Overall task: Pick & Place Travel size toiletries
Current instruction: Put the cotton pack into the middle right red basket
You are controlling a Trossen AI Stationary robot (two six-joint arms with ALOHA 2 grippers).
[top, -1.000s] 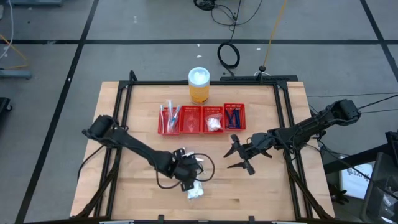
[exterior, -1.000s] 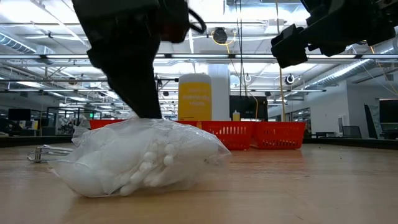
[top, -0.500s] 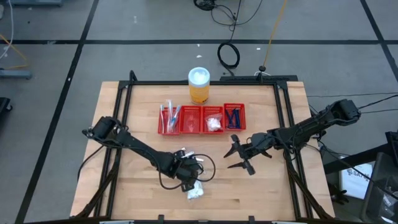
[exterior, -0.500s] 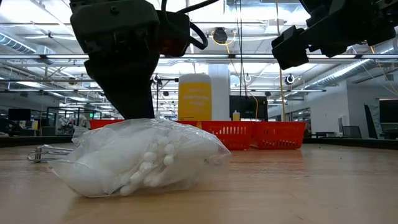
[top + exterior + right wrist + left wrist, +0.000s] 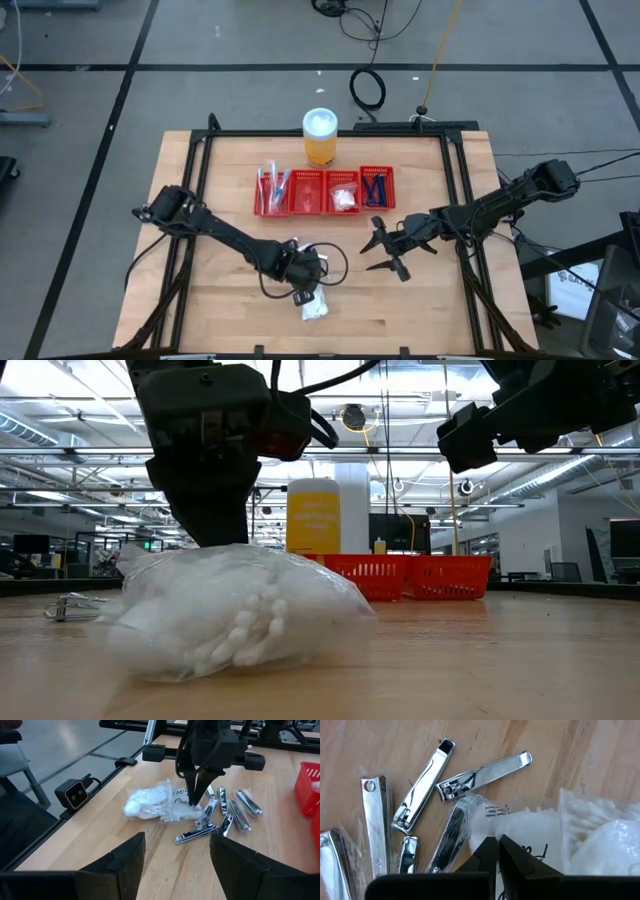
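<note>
L pincer (image 5: pixel 496 841): clenched, clear crinkly bag of white swabs (image 5: pixel 580 830) directly below.
R pincer (image 5: pixel 176 851): released, farther off.

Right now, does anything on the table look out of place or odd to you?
Yes: several metal nail clippers lie scattered loose on the table beside the packet of cotton swabs, none in the red tray. The left gripper has shut just above the packet's edge.

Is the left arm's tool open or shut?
Shut: the left tool has its fingertips pressed together just above the clear bag.
</note>
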